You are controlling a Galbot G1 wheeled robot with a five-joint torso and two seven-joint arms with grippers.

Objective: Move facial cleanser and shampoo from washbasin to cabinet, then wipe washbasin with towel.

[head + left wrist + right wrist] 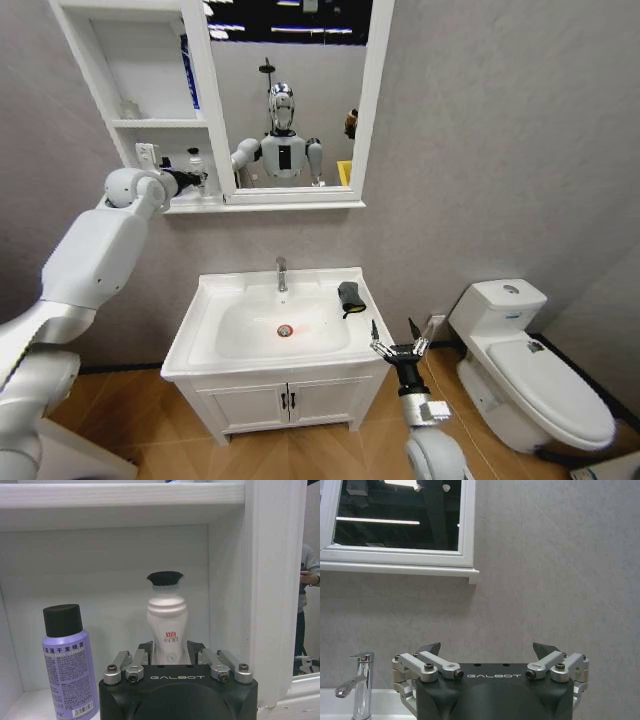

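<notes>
Nearest the robot, its right gripper [398,340] hangs low beside the front right corner of the washbasin [200,345], its fingers spread wide with nothing between them, idle. The basin itself is a white rectangular bowl with a chrome tap [281,273] at the back and a red-ringed drain [284,330] in the middle; the small dark towel [350,296] lies on its right rim, untouched. No bottles are left on the basin. Farther off and higher, the left arm reaches up to the lowest shelf of the white cabinet [196,208] beside the mirror [287,95]. There the left gripper [170,652] is opening around the base of a white bottle with a black cap [167,618], which stands upright on the shelf near its right wall. Just beside it stands a purple spray can [68,662] with a black cap. This looks like the placing step: to finish it well, the gripper should open fully only once the bottle rests flat, then draw straight back so its fingers brush neither the bottle nor the can.
</notes>
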